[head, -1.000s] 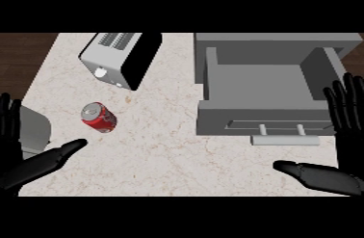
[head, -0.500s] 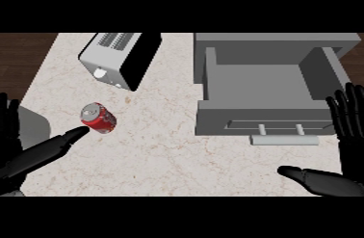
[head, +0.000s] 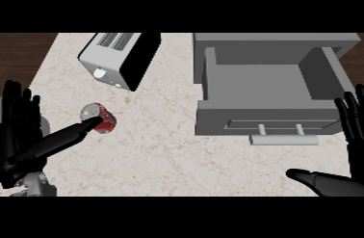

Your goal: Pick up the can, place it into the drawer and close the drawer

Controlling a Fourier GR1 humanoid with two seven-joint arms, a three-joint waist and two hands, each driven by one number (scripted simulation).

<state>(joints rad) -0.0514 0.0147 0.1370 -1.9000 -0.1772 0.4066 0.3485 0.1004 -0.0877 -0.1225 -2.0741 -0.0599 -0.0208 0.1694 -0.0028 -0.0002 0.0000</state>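
Can (head: 99, 118) standing upright on worktop (head: 171, 155), at 9 o'clock. Left hand (head: 28, 140) open, thumb tip in front of can. Right hand (head: 341, 179) open at 4 o'clock. Drawer (head: 266, 95) open at 2 o'clock; toaster (head: 117, 59) at 11.

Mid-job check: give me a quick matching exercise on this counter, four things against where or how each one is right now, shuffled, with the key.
Things:
1. can
2. drawer
3. toaster
4. right hand

States:
A. pulled open, nothing visible inside
B. open at the view's right edge, beside the drawer
C. standing upright, left hand reaching towards it
D. standing at the counter's far left

Pairs: 1-C, 2-A, 3-D, 4-B
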